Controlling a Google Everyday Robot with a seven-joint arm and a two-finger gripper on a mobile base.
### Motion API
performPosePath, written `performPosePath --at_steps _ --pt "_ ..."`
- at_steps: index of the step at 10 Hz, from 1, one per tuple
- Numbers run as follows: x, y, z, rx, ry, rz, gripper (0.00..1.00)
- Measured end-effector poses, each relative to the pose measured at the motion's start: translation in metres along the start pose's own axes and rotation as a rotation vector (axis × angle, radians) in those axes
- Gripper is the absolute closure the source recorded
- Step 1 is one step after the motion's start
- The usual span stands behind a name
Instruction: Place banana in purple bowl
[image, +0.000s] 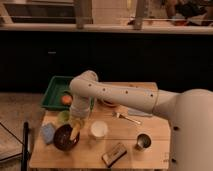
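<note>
The purple bowl (64, 138) stands at the front left of the wooden table. My gripper (76, 124) hangs just above the bowl's right rim, at the end of the white arm that reaches in from the right. It is shut on the banana (75, 133), a small pale-yellow piece that points down from the fingers into the right side of the bowl. I cannot tell whether the banana touches the bowl's inside.
A white cup (98, 130) stands right of the bowl. A light-green cup (63, 116) and a blue object (47, 132) stand to its left. A green tray (54, 93) holds an orange item (66, 99). A tan-and-black block (114, 154) and a dark cup (142, 141) stand at the front right.
</note>
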Motion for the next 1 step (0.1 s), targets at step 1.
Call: performPosePath --at_steps 1 --pt "-0.0020 -0.0022 0.0065 -0.008 -0.024 -0.041 0.96"
